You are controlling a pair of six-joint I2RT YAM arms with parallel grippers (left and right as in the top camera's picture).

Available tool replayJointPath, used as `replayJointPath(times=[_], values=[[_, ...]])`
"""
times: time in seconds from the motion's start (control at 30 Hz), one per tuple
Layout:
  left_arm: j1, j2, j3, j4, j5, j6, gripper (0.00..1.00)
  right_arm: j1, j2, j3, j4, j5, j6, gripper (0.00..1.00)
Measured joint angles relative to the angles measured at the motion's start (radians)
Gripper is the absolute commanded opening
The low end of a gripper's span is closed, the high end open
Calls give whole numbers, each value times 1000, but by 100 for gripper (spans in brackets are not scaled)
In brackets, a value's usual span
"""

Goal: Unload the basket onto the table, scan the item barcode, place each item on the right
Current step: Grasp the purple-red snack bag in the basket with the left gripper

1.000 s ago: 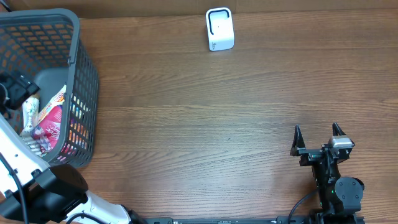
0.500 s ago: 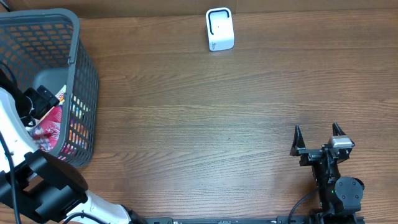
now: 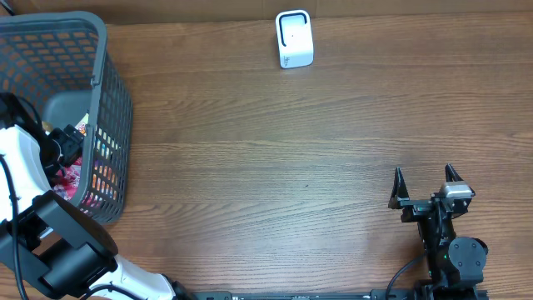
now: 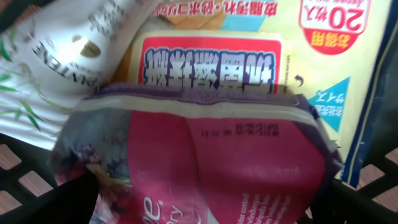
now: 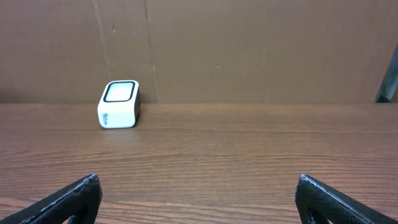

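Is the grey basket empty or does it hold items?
Not empty. The left wrist view shows a pink pouch over a red-labelled packet and a white pouch, inside the basket.

My fixed overhead camera looked straight down on the whole table (image 3: 291,167), with the basket (image 3: 117,117) at the left and the scanner (image 3: 293,39) at the far edge. My left wrist camera sat very close over a pink packet (image 4: 236,155) in that basket. My right wrist camera looked low and level across the table at the same scanner, well off.

One basket (image 3: 117,98), one scanner (image 3: 294,39), three packets (image 4: 236,162)
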Motion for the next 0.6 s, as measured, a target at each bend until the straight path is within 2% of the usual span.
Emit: replayJointPath(times=[0.07,0.13,0.2,0.3,0.43,0.47,0.5,0.53,0.6], values=[[0,0,-5,0,0,-4,93,0,0,0,0,0,0,100],[0,0,-6,0,0,-5,77,0,0,0,0,0,0,100],[0,0,-6,-4,3,-8,66,0,0,0,0,0,0,100],[-1,0,-8,-12,8,-10,61,0,0,0,0,0,0,100],[-1,0,-31,-7,8,-10,65,0,0,0,0,0,0,100],[-1,0,-40,-1,8,-9,74,0,0,0,0,0,1,100],[-1,0,-52,7,8,-5,89,0,0,0,0,0,0,100],[-1,0,-65,13,8,-5,100,0,0,0,-1,0,0,100],[-2,0,-90,27,8,-11,100,0,0,0,0,0,0,100]])
